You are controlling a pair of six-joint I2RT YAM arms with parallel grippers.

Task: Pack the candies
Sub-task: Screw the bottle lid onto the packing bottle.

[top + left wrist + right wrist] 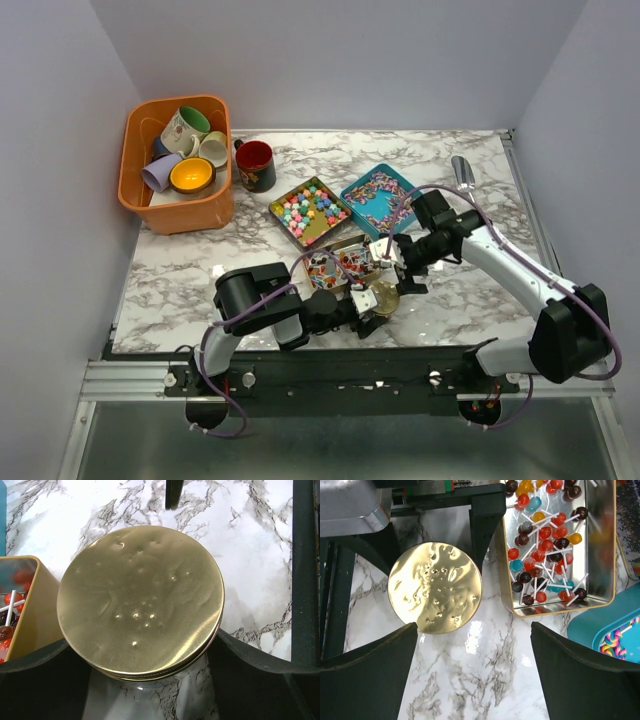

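Observation:
The candies lie in three open tins. A gold tin of small bright sweets (pixel 310 210) and a teal tin of mixed pieces (pixel 380 197) stand mid-table. A gold tin of lollipops (pixel 338 265) sits nearer, and shows in the right wrist view (pixel 555 545) and at the left edge of the left wrist view (pixel 20 610). A jar with a flat round gold lid (pixel 140 600) stands on the marble beside it. My left gripper (pixel 142 640) is closed around the jar, its jaws on either side of the lid's near edge. My right gripper (pixel 474 645) is open and empty above bare marble between the lid (pixel 435 587) and the lollipop tin.
An orange basket (pixel 140 200) of mugs stands at the back left, with a dark red mug (pixel 255 165) beside it. A silver scoop (pixel 462 172) lies at the back right. A silver metal corner (pixel 350 505) shows past the lid. The teal tin's corner (pixel 615 635) lies behind my right gripper.

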